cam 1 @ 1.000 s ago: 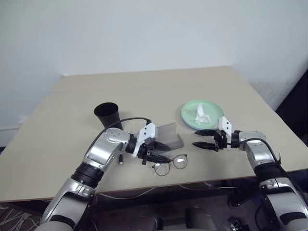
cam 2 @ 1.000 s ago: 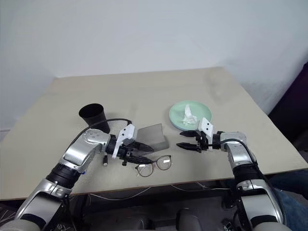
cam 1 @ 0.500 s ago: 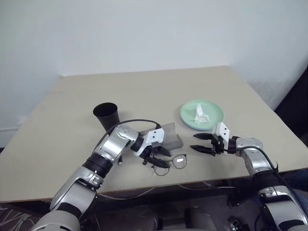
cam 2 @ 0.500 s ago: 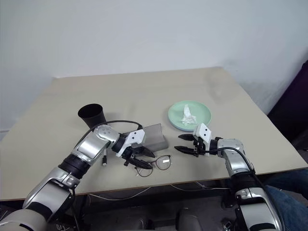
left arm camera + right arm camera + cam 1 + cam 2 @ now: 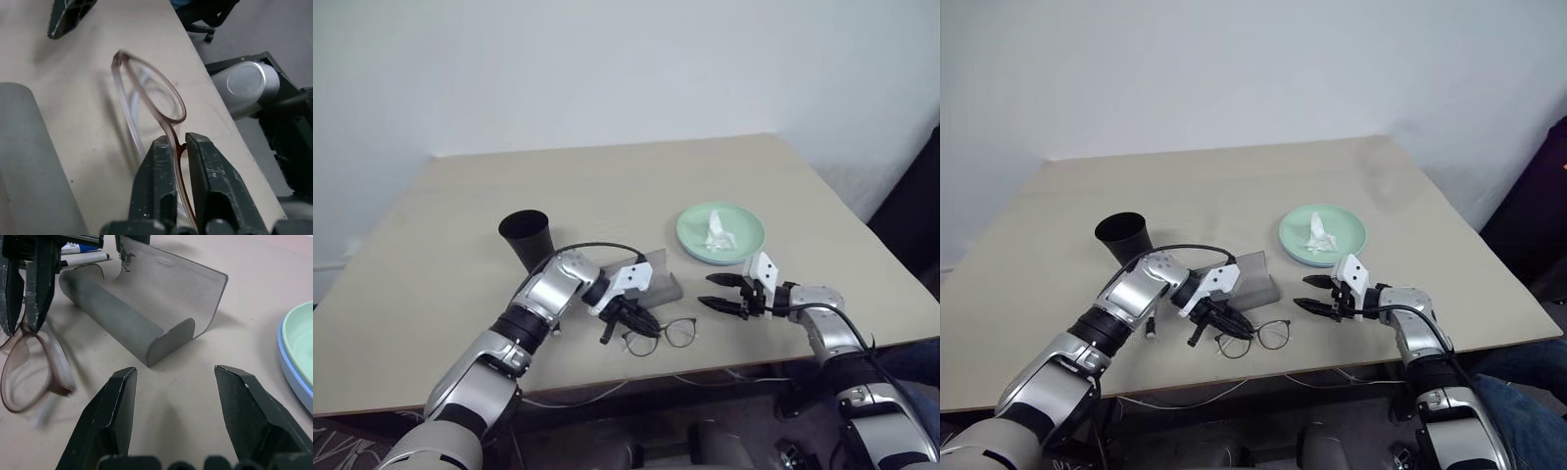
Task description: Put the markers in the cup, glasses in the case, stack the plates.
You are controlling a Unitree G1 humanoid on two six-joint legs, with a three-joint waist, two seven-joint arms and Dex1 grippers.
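Note:
The wire-framed glasses (image 5: 668, 334) lie on the table near its front edge, just in front of the open grey case (image 5: 662, 282). My left gripper (image 5: 178, 143) is shut on the glasses' thin frame beside one lens. To the right of the case, my right gripper (image 5: 175, 372) hovers low and open, with nothing between its fingers. The black cup (image 5: 527, 235) stands upright behind my left forearm. Markers (image 5: 83, 253) lie to the left of the case, mostly hidden by my left arm. The mint green plate (image 5: 1352, 231) rests on the light blue plate (image 5: 295, 378), a crumpled tissue (image 5: 1319, 233) on top.
The table's front edge (image 5: 705, 370) runs close below the glasses and both grippers. Bare tabletop stretches behind the cup and plates to the white wall. A dark chair shows past the right edge.
My left gripper dipped onto the glasses and closed on the frame. The right gripper stayed open and hardly moved.

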